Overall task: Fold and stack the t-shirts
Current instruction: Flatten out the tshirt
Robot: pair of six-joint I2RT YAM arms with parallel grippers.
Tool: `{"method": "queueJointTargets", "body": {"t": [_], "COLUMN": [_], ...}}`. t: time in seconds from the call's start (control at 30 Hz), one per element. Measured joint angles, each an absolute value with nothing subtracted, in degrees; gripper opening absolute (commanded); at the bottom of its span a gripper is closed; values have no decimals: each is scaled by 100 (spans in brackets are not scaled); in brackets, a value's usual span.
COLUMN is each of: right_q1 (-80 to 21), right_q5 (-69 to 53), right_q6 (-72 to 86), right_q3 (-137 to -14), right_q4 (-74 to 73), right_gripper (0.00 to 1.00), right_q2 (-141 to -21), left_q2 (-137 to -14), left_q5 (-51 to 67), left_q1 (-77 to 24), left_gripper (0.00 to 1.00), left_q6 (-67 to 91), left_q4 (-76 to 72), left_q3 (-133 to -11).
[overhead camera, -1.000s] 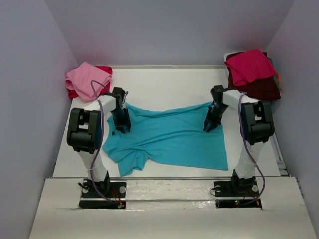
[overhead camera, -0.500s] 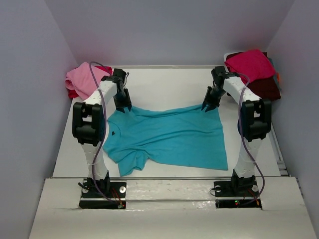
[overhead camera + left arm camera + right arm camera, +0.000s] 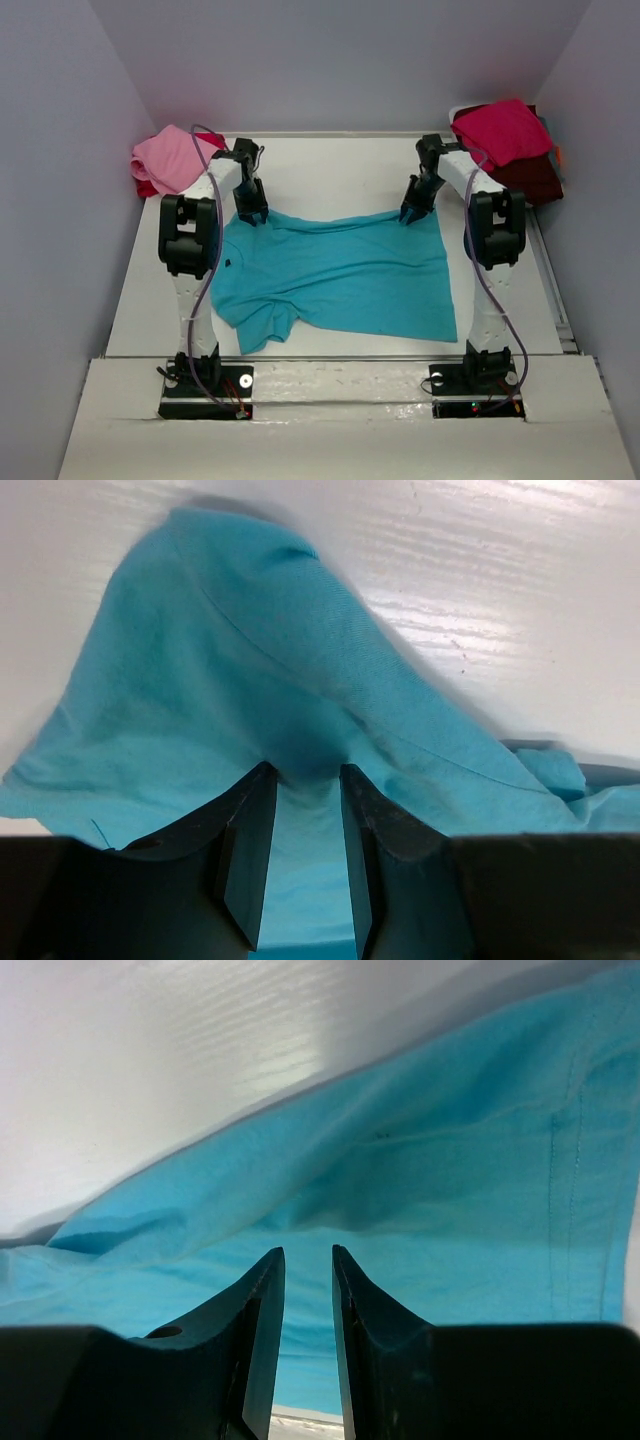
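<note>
Arms (image 3: 212,192) outstretched, fingers (image 3: 246,852) on turquoise t-shirt (image 3: 345,280)

turquoise cloth t-shirt (image 3: 340,275) showing plain, pink cloth shirt (image 3: 170,157) sitting over red shirt (image 3: 142,187), crimson shirt (image 3: 500,130) lying over dark maroon shirt (image 3: 530,180), white table (image 3: 330,170)

There are five t-shirts, namely one turquoise t-shirt (image 3: 350,275), one pink (image 3: 165,155), one red (image 3: 145,188), one crimson (image 3: 500,130) and one maroon (image 3: 530,180), plus two arms, left arm (image 3: 190,240) and right arm (image 3: 495,225), and one table (image 3: 330,170).
</note>
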State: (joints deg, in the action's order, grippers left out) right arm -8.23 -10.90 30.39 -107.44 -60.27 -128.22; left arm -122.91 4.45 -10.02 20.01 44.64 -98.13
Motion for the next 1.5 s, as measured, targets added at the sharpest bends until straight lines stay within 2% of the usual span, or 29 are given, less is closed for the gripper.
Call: {"method": "queueJointTargets", "body": {"t": [0.37, 0.73, 1.5], "right_q1": [-823, -797, -156], "right_q5": [-1061, -1004, -1157], "right_q6": [2974, 2939, 3258], "right_q3": [-11614, -13319, -13834], "right_q4": [-6202, -6654, -5839], "right_gripper": [32, 33, 35], "right_q2": [-13478, -14464, -14558], "left_q2": [-12599, -12643, -12641], "left_q5": [403, 344, 47], "left_q1": [-1002, -1002, -1000], "left_gripper": [43, 43, 43], "left_q6": [1994, 1975, 1955], "left_q4": [4473, 4480, 4460], "left_q3": [-10132, -10136, -10125]}}
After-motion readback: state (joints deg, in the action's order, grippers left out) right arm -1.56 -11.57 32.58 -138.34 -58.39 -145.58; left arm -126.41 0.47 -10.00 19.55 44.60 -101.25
